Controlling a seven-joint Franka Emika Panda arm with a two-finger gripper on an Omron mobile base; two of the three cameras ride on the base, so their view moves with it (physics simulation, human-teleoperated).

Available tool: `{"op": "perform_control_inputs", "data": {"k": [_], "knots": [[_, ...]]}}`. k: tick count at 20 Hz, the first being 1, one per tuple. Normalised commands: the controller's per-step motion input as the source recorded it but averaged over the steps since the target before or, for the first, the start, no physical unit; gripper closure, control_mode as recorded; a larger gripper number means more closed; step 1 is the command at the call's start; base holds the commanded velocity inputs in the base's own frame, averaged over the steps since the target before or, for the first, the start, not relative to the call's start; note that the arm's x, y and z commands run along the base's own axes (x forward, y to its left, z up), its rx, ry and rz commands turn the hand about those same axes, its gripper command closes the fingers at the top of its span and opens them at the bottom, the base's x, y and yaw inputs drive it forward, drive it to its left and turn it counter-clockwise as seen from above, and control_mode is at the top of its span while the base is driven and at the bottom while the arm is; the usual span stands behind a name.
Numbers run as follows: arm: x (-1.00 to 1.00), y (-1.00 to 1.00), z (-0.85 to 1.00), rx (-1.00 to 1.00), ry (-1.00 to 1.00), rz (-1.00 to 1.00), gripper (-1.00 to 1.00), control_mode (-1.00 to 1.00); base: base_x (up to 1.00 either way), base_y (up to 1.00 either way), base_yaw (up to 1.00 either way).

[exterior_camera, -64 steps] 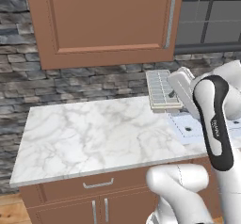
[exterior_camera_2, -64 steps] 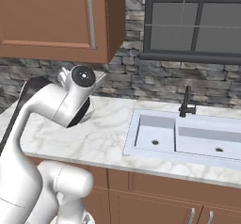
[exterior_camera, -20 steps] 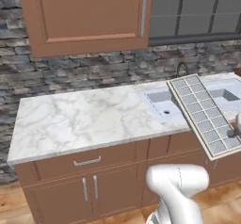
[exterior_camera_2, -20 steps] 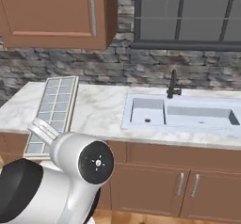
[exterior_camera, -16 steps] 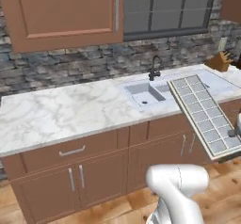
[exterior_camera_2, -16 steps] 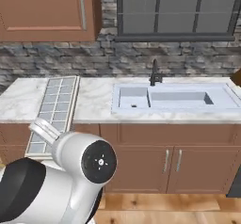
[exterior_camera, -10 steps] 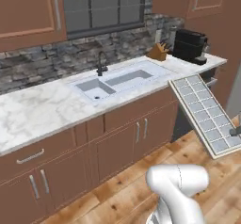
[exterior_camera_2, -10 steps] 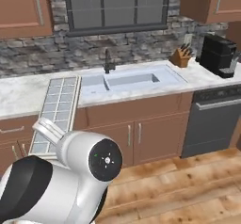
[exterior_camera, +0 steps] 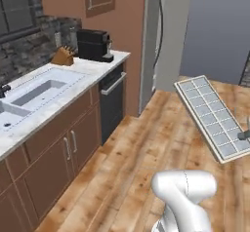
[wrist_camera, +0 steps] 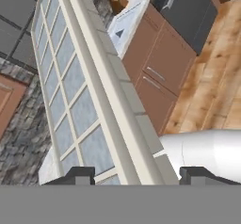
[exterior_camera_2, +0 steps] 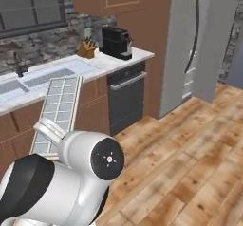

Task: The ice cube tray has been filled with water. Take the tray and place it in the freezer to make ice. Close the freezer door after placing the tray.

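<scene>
Between my fingertips (wrist_camera: 80,173) the gripper (wrist_camera: 136,173) pinches the tray (wrist_camera: 89,91) by one short end, jaws set apart across its thickness. I carry it in the air over the wood floor (exterior_camera: 122,167), clear of the counter (exterior_camera: 44,97); it looks steeply tilted, so spilling is a risk. Ahead stands the freezer (exterior_camera_2: 199,44), door ajar I think, so I hold the tray long end forward, probably to slide onto a shelf.

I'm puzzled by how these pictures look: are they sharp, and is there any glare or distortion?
Left base view: soft, slightly blurry, even light, no glare on the ice cube tray. Right base view: a pale sheen on the freezer door, faint shadows. Hand view: tray looms close and stretches steeply away, the picture tilted.
</scene>
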Motion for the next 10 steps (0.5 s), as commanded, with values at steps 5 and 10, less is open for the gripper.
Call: {"op": "perform_control_inputs", "data": {"k": [5, 10], "knots": [[0.00, 0.00, 0.00, 0.00, 0.00, 0.00, 1.00, 1.00, 0.00, -0.16, -0.69], [0.00, 0.00, 0.00, 0.00, 0.00, 0.00, 1.00, 1.00, 0.80, 0.00, -0.52]]}}
